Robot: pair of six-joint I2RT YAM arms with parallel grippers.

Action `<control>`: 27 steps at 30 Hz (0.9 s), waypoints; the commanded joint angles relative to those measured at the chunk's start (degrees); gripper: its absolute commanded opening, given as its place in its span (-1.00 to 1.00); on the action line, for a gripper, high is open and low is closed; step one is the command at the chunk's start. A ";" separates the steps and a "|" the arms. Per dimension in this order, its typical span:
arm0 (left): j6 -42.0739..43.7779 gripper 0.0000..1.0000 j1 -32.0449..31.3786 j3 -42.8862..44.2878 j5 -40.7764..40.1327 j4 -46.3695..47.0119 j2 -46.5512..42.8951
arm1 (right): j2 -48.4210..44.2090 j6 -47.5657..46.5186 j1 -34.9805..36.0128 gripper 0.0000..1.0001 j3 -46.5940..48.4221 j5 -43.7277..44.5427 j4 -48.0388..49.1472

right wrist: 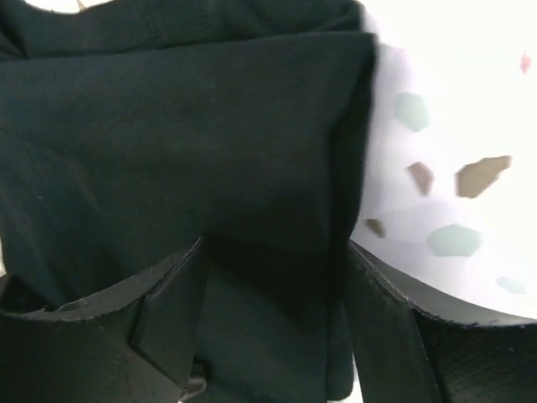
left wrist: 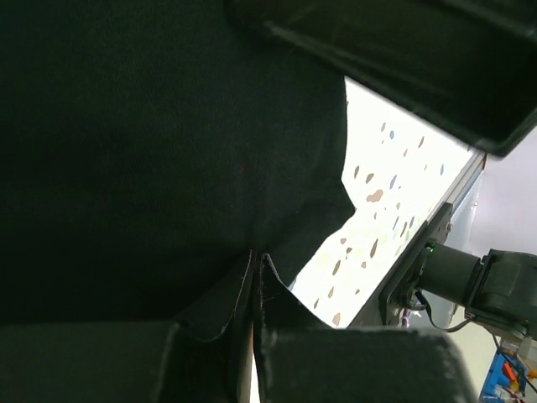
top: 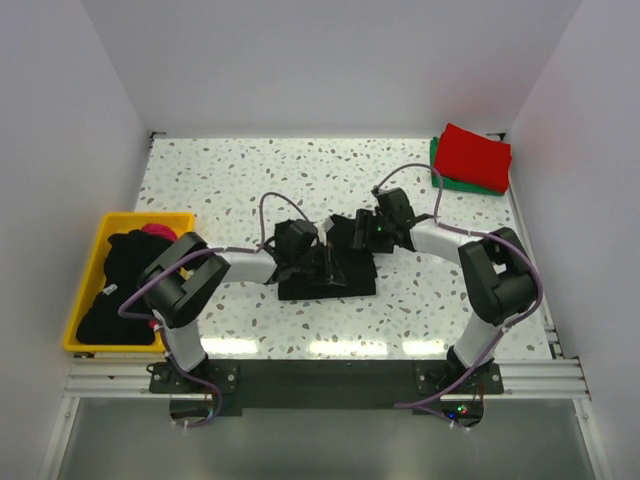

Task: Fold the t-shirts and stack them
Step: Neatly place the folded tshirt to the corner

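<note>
While the left gripper (left wrist: 254,332) is pinching an edge of the black shirt (top: 330,278) with its jaws together on the cloth, the right gripper (right wrist: 277,311) is standing with its fingers apart. A fold of the same shirt is lying loose between them. The shirt is lying roughly folded at mid-table (top: 250,170), plain and dark. To the left, a yellow bin (top: 150,218) is holding black cloth (top: 115,290) and a bit of magenta cloth (top: 158,231). At the far right corner a red shirt (top: 472,155) is sitting folded on a green shirt (top: 436,158) — mostly hidden.
</note>
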 commanded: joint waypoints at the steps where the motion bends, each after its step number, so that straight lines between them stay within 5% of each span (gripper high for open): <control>1: 2.07 -0.89 -0.23 -1.23 -1.25 -3.98 -4.20 | 1.22 -0.27 3.42 0.31 0.64 6.75 -1.78; 9: 4.79 -0.89 2.31 0.70 -5.10 -12.15 -13.77 | 4.47 1.31 7.38 -0.11 3.36 11.51 -6.26; 13: 6.72 -0.87 6.44 0.18 -6.43 -17.95 -22.20 | 4.30 0.79 8.70 -0.44 4.85 15.28 -8.29; 17: 10.23 -0.83 11.97 -0.17 -8.10 -24.71 -32.04 | 3.77 0.08 8.97 -1.00 5.38 17.65 -9.87; 27: 15.69 -0.78 15.58 -1.49 -11.09 -33.69 -42.78 | 2.28 -1.32 9.05 -1.00 8.63 22.75 -13.99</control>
